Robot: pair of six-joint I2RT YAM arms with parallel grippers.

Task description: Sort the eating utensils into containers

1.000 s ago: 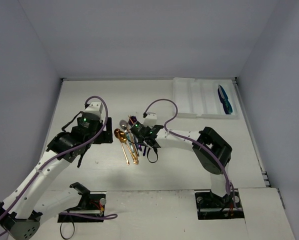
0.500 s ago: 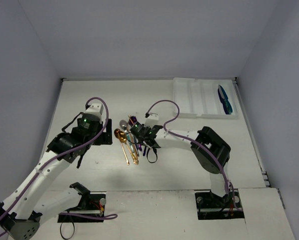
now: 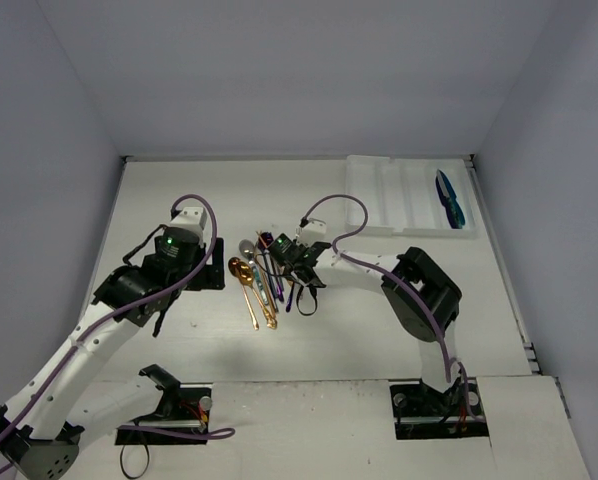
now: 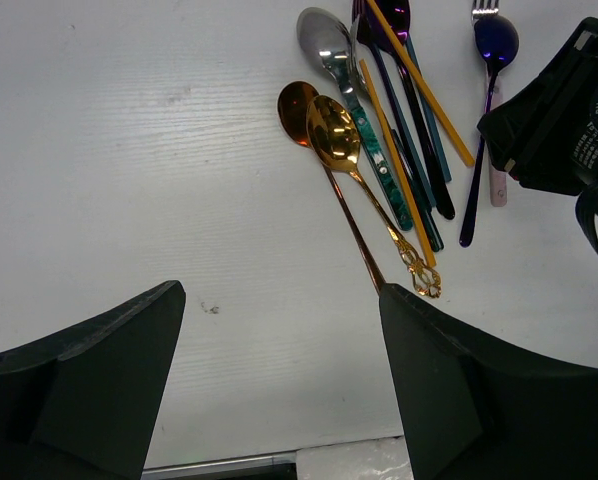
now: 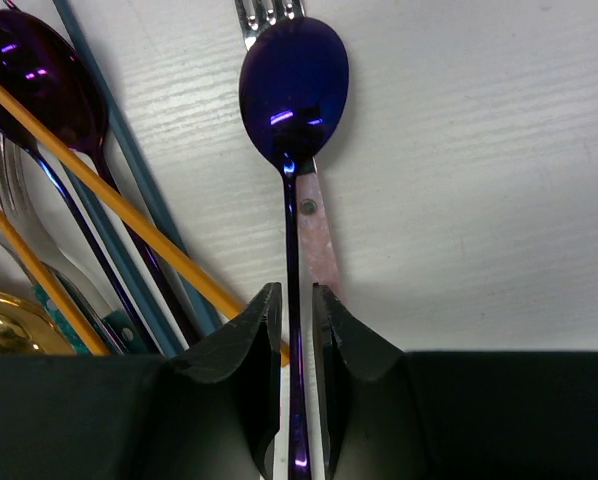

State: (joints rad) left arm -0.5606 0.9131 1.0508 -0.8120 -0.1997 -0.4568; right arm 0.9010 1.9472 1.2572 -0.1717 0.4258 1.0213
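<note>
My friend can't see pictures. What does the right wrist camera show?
The right gripper holds its two black fingers closely either side of the thin handle of a dark blue spoon, a sliver of gap showing. The spoon lies on a pink-handled fork on the white table, with a purple spoon and yellow sticks to the left.

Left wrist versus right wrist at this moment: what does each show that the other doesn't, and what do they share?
Left wrist only: the open left gripper, the ornate gold spoon shown whole, and the silver spoon bowl. Right wrist only: the right gripper with its fingers straddling the blue spoon handle, slim gaps either side. Both: the blue spoon, the purple spoon and a yellow stick.
</note>
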